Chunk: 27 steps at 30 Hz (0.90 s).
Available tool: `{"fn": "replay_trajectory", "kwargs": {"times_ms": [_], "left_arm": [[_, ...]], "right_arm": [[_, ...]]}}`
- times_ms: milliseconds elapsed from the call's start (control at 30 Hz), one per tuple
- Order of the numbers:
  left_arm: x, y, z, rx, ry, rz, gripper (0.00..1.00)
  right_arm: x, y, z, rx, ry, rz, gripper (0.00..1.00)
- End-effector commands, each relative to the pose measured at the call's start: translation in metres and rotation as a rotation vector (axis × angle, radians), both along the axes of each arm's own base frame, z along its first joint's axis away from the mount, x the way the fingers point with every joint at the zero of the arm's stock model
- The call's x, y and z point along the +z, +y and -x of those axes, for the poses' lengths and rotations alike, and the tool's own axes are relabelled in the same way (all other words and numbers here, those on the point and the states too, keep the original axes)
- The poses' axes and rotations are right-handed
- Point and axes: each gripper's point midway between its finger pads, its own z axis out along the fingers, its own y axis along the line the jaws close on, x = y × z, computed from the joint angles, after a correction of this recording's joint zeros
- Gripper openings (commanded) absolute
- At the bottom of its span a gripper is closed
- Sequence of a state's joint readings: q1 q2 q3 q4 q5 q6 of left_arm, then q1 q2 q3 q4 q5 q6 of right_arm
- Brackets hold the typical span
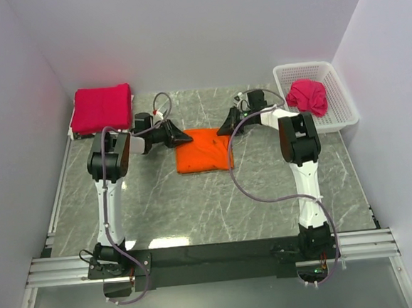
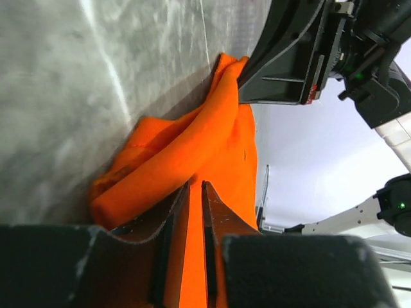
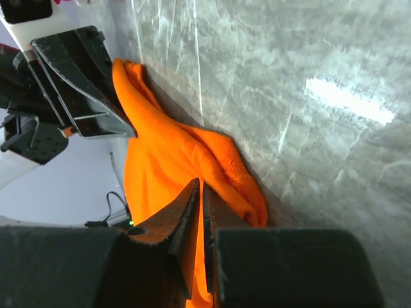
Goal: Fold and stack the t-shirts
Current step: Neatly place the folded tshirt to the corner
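Observation:
The bright orange t-shirt (image 1: 204,151) lies folded into a small rectangle on the table's middle back. My left gripper (image 1: 186,137) is at its far left corner, shut on a layer of orange cloth (image 2: 196,192). My right gripper (image 1: 223,130) is at its far right corner, shut on orange cloth (image 3: 201,190) as well. Each wrist view shows the other gripper across the shirt. A folded crimson-pink t-shirt stack (image 1: 103,108) lies at the back left. Another crimson-pink t-shirt (image 1: 308,96) sits crumpled in the basket.
The white lattice basket (image 1: 337,94) stands at the back right. White walls close in the grey marbled table (image 1: 196,205) on three sides. A metal rail runs along the near edge by the arm bases.

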State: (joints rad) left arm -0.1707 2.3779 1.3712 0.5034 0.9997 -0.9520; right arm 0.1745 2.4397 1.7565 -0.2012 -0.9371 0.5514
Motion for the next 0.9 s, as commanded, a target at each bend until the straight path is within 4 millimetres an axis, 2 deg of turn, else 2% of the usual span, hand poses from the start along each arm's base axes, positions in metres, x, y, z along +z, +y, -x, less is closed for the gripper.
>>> {"fn": "replay_trajectory", "kwargs": {"times_ms": [0,33,67,100,133,167,200,233,267,300,333,367,400,467,500,533,567,633,733,800,867], "left_arm": [[0.017,0.016,-0.015,0.049,-0.078,-0.026,0.2],[0.028,0.016,-0.009,0.016,-0.107,-0.022,0.21],[0.042,0.014,-0.005,-0.007,-0.156,-0.023,0.22],[0.066,0.014,0.004,-0.033,-0.236,-0.024,0.22],[0.078,0.013,0.012,-0.053,-0.262,-0.018,0.23],[0.088,0.009,0.02,-0.073,-0.289,-0.01,0.23],[0.1,0.007,0.033,-0.086,-0.302,-0.006,0.24],[0.103,0.004,0.041,-0.105,-0.297,-0.001,0.24],[0.108,-0.004,0.051,-0.122,-0.291,0.019,0.23],[0.105,-0.006,0.064,-0.133,-0.261,0.031,0.23],[0.102,-0.014,0.074,-0.147,-0.239,0.041,0.23],[0.102,-0.017,0.08,-0.145,-0.199,0.06,0.23],[0.091,-0.02,0.088,-0.153,-0.181,0.068,0.23],[0.079,-0.026,0.096,-0.156,-0.127,0.074,0.23],[0.064,-0.026,0.099,-0.149,-0.079,0.071,0.22],[0.061,-0.026,0.099,-0.144,-0.08,0.078,0.22],[0.055,-0.025,0.098,-0.136,-0.062,0.073,0.22],[0.031,-0.024,0.097,-0.124,0.004,0.046,0.22],[0.003,-0.016,0.101,-0.108,0.069,-0.002,0.22],[-0.006,-0.01,0.101,-0.108,0.063,-0.026,0.23],[-0.002,-0.006,0.104,-0.126,0.036,-0.029,0.22]], "right_arm": [[0.024,-0.008,-0.014,-0.016,-0.084,0.047,0.13],[0.048,-0.008,-0.012,-0.002,-0.137,0.04,0.13],[0.06,-0.007,-0.009,0.003,-0.159,0.031,0.13],[0.075,-0.008,-0.007,0.002,-0.196,0.018,0.13],[0.097,-0.006,0.004,0.004,-0.218,-0.003,0.13],[0.109,-0.003,0.012,0.014,-0.225,-0.029,0.14],[0.12,-0.001,0.017,0.021,-0.251,-0.052,0.14],[0.126,0.007,0.035,0.035,-0.229,-0.069,0.15],[0.129,0.012,0.046,0.061,-0.218,-0.091,0.15],[0.129,0.017,0.054,0.075,-0.214,-0.099,0.15],[0.123,0.026,0.07,0.098,-0.182,-0.102,0.15],[0.119,0.03,0.079,0.115,-0.169,-0.109,0.15],[0.108,0.035,0.09,0.134,-0.136,-0.109,0.14],[0.087,0.041,0.101,0.153,-0.077,-0.105,0.14],[0.079,0.043,0.104,0.161,-0.059,-0.115,0.14],[0.059,0.042,0.109,0.159,-0.013,-0.103,0.14],[0.049,0.04,0.11,0.157,0.007,-0.095,0.13],[0.021,0.035,0.116,0.162,0.074,-0.064,0.13],[-0.007,0.023,0.12,0.144,0.123,-0.004,0.12],[-0.018,0.013,0.123,0.131,0.158,0.033,0.12],[-0.017,0.008,0.121,0.135,0.139,0.044,0.11]]}}
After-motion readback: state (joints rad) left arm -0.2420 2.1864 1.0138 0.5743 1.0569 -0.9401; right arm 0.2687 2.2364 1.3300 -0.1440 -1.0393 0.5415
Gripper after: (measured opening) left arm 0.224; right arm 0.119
